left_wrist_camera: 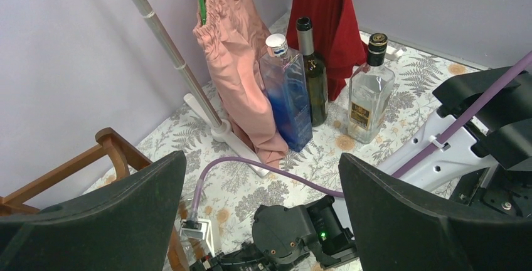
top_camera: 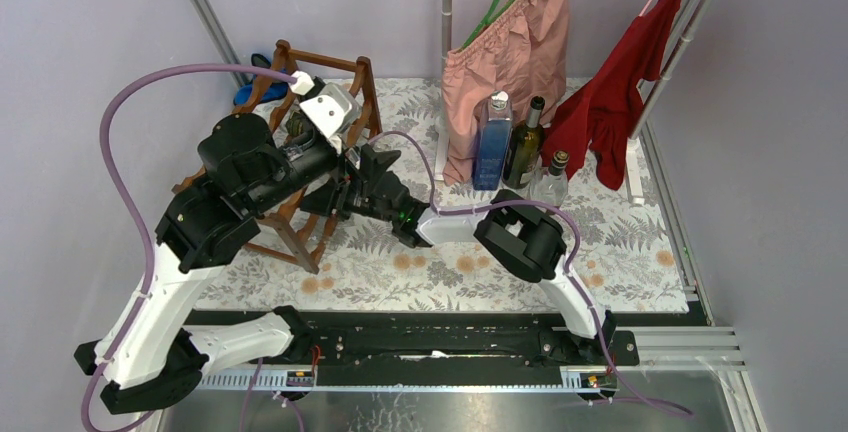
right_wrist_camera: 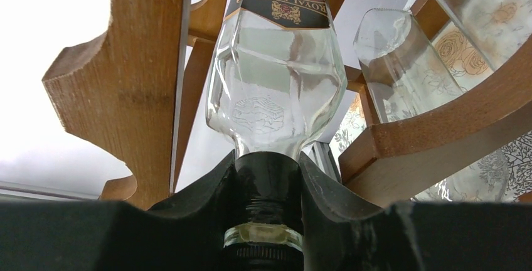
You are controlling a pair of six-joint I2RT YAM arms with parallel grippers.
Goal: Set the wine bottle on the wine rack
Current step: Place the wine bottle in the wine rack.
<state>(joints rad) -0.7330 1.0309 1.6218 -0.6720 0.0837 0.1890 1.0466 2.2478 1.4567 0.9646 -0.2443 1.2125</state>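
Note:
In the right wrist view my right gripper (right_wrist_camera: 268,170) is shut on the black-capped neck of the wine bottle (right_wrist_camera: 276,76), clear glass with a black-and-gold label. The bottle's body reaches in between the scalloped rails of the reddish-brown wine rack (right_wrist_camera: 135,89). Another clear bottle (right_wrist_camera: 392,58) lies in the rack just to its right. From above, the wine rack (top_camera: 330,60) stands at the back left, mostly covered by both arms. My left gripper (left_wrist_camera: 263,183) is open and empty above the right arm's wrist.
A blue bottle (top_camera: 492,142), a dark green bottle (top_camera: 522,142) and a clear bottle (top_camera: 552,180) stand at the back middle. A pink garment (top_camera: 510,52) and a red cloth (top_camera: 625,92) hang on poles behind them. A purple cable (left_wrist_camera: 276,169) crosses the mat.

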